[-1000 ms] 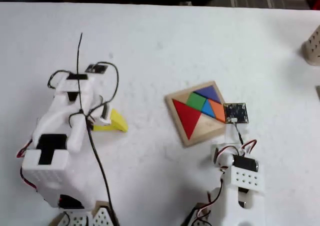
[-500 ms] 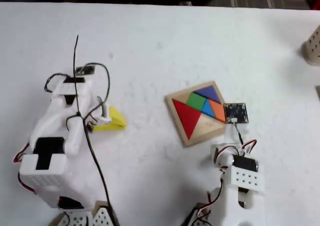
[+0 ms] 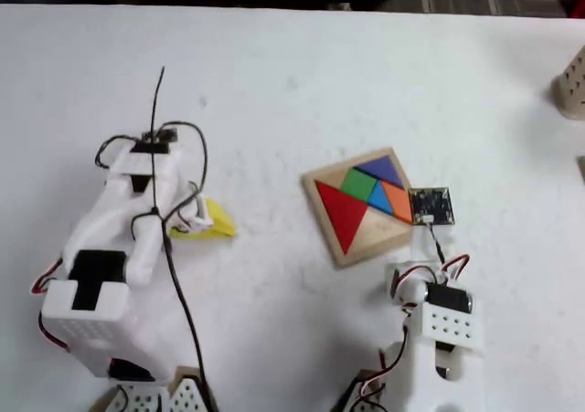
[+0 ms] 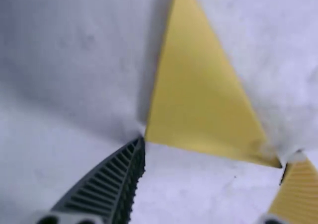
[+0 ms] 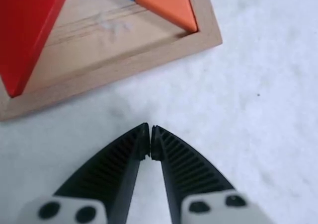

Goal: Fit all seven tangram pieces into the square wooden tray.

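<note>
LEFT OF THE TRAY: my left claw (image 4: 213,157) stands spread wide. Its two tips press against the two corners of one edge of the yellow triangle (image 4: 198,95), pinching the piece between them. The triangle throws a shadow on the white table (image 4: 59,45), and I cannot tell whether it rests flat or is lifted. From above, the left claw (image 3: 194,216) and the yellow triangle (image 3: 219,220) sit at nine o'clock from the wooden tray (image 3: 388,231), well apart from it.

My right claw (image 5: 150,140) has its jaws closed tip to tip with nothing between them. It is over bare table, just beside the outer rim of the wooden tray (image 5: 124,65), at about five o'clock from the tray's centre.

Five pieces lie in the tray, which is turned corner-on to me. The red triangle (image 3: 345,211) fills the nine o'clock side, with the green piece (image 3: 359,184) touching it toward twelve. The purple piece (image 3: 384,168) lies at one o'clock. The blue piece (image 3: 379,199) and the orange piece (image 3: 398,199) sit side by side at three. Bare wood shows along the five o'clock side of the tray.

Farther off, at two o'clock from the tray, a beige perforated object (image 3: 571,88) stands at the table's edge.
</note>
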Robot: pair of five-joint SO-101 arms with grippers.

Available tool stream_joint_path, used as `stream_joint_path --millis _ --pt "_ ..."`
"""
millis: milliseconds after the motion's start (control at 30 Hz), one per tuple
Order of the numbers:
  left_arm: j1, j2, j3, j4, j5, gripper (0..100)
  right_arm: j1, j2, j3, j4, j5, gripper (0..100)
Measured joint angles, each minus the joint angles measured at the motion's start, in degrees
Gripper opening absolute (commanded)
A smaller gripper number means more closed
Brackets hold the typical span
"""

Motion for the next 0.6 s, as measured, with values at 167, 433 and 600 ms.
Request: stream_joint_path --millis 167,433,600 --pt "0.0 0.0 0.0 -0.6 0.3 43 0.0 0.0 0.0 0.0 0.0 2.1" --pt "-0.4 0.0 -0.6 -1.3 0.4 43 0.0 0.0 0.0 0.0 0.0 2.1" --pt "-0.4 0.0 -0.6 -2.6 0.4 43 0.0 0.0 0.0 0.0 0.0 2.1"
